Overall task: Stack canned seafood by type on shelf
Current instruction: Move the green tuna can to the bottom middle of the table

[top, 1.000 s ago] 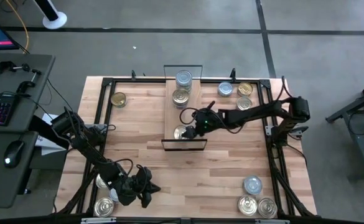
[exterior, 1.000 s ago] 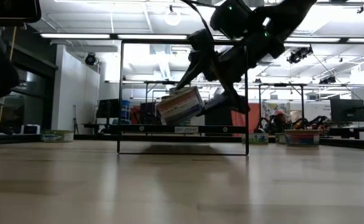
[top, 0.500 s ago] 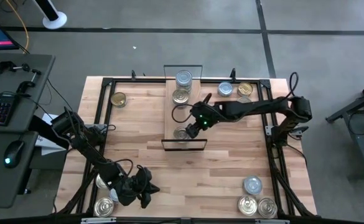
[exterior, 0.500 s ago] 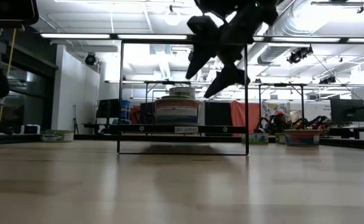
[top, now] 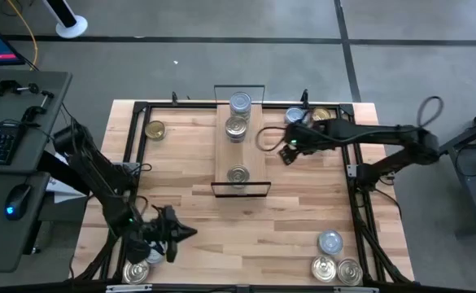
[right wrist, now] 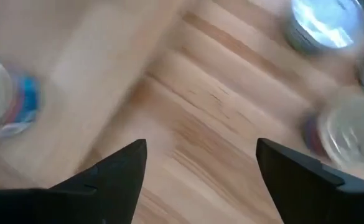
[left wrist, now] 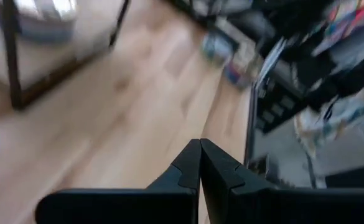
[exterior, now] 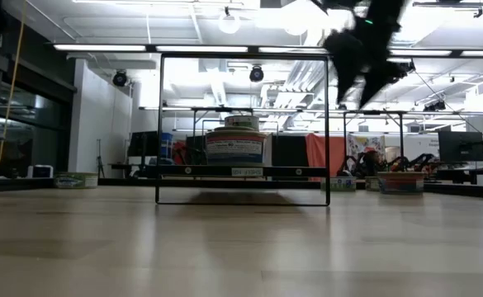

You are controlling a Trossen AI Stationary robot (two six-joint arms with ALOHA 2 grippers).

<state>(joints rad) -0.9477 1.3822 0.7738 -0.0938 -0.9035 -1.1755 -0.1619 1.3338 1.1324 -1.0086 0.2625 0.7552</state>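
The right end effector (top: 287,151), fingers spread and empty, hangs beside the shelf (top: 239,142), near tins (top: 294,117) at the worktop's far edge, likely the next pick. The left end effector (top: 172,233) rises pressed together.

Worktop (top: 189,212): light butcher-block wood in pale tan strips, edged by a black frame. Shelf (top: 239,155): paler light wood, thin black wire end frames. Tins on the shelf: far tin (top: 240,102) silver-blue top; middle tin (top: 236,126) silver top; near tin (top: 238,174) silver top, its side band white, blue and red in the low view. Far-left tin (top: 155,129): gold. Near-right tin (top: 329,241): silver-blue. Both arms and the right tool (top: 287,150): black. Floor: grey.
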